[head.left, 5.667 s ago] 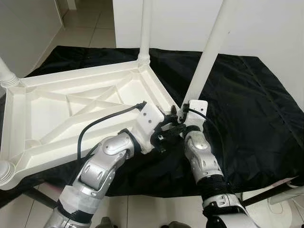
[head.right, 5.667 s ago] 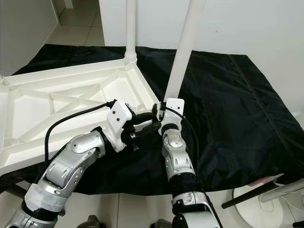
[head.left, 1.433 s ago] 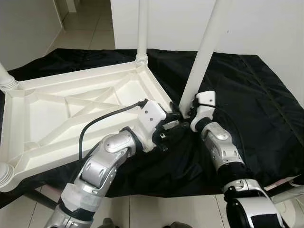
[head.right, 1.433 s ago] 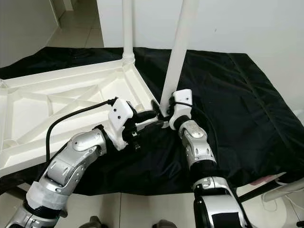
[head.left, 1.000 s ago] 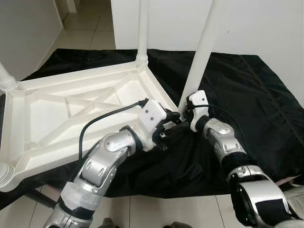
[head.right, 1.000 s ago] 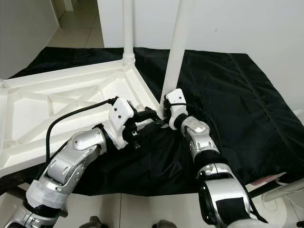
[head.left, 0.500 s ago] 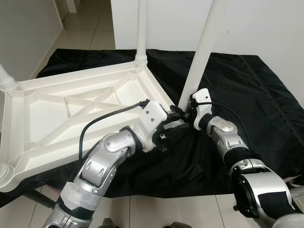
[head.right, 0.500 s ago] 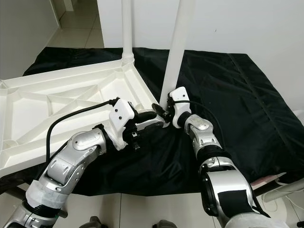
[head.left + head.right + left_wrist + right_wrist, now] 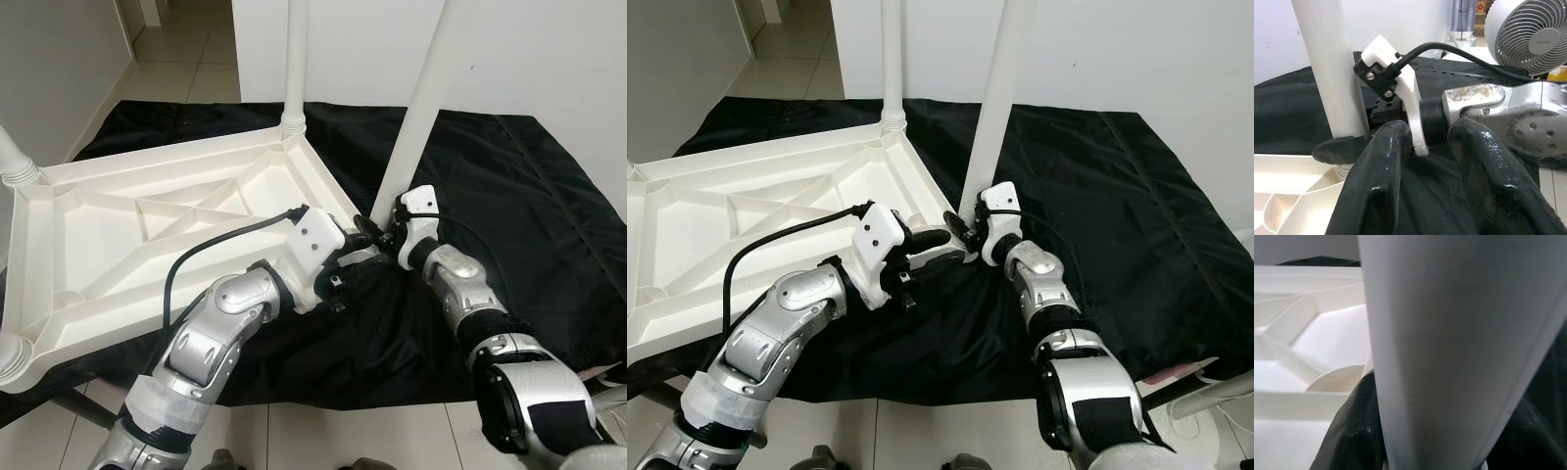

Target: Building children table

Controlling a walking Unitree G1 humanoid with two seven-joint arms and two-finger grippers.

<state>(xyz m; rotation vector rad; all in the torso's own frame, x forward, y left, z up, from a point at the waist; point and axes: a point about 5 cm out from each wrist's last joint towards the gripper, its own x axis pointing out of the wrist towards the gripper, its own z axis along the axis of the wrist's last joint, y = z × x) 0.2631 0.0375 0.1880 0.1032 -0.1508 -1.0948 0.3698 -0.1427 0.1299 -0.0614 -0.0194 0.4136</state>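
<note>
The white children table point(image 9: 147, 225) lies upside down on a black cloth point(image 9: 509, 196), and it takes the left half of the left eye view. Three legs already stand up from it: one at the upper centre point(image 9: 294, 59) and parts of two more at the left edge. A fourth white leg point(image 9: 416, 108) leans up from the near right corner of the table, just right of the centre of the frame.

The right gripper point(image 9: 377, 233) is at the foot of this leg. In the right wrist view the leg point(image 9: 1459, 347) is very close and a black finger point(image 9: 1354, 431) shows on each side of it, so the jaws are closed around the leg at its base.

The left gripper point(image 9: 355, 257) is just beside, in the centre of the frame, pointing to the same corner. In the left wrist view its two fingers point(image 9: 1381, 166) are apart with nothing between them, and the leg point(image 9: 1332, 73) and the right wrist stand beyond their tips.
</note>
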